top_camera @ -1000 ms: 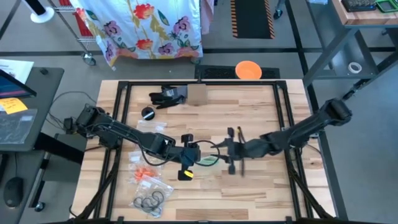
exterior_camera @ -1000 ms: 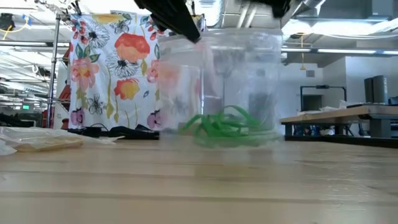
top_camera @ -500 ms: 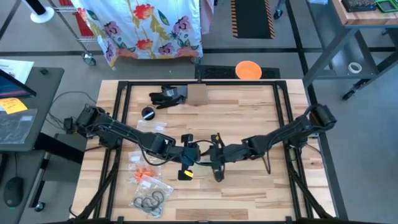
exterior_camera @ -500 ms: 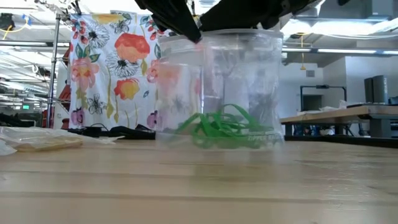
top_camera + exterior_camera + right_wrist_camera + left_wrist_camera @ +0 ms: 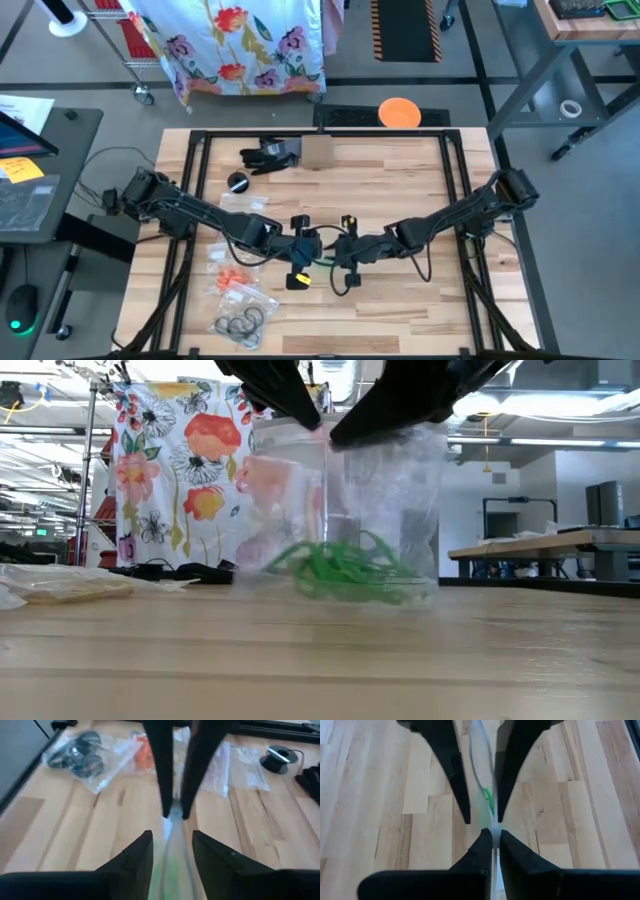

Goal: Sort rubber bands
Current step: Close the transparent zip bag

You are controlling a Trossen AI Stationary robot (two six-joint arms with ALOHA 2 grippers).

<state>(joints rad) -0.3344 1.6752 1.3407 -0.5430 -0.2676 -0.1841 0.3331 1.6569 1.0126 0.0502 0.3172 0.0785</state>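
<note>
A clear plastic bag (image 5: 350,500) hangs upright over the middle of the table. Green rubber bands (image 5: 345,570) lie heaped in its bottom, which is down at the wooden tabletop. My left gripper (image 5: 495,837) is shut on the bag's top edge; from above it shows at the table's middle (image 5: 316,250). My right gripper (image 5: 172,845) comes from the table's right (image 5: 340,258). Its fingers stand apart on either side of the same top edge, and I cannot tell whether they touch it. My left gripper pinches the bag's top edge (image 5: 492,826) between its two fingertips. The fingers slant down from the table's left side. The bag hangs below them, upright, its bottom with the green bands (image 5: 340,585) down at the table.
At the near left lie a clear bag of orange bands (image 5: 232,280) and one of dark bands (image 5: 240,322). Farther back are more clear bags (image 5: 245,203), a black spool (image 5: 238,181), a black object (image 5: 270,155) and a small cardboard box (image 5: 317,150). The table's right half is bare wood.
My right gripper has gone toward the table's left and down, and has tipped more steeply down. It now stands at the bag's top next to my left gripper. The bag's upper right part has drawn in, and the green bands have shifted slightly.
</note>
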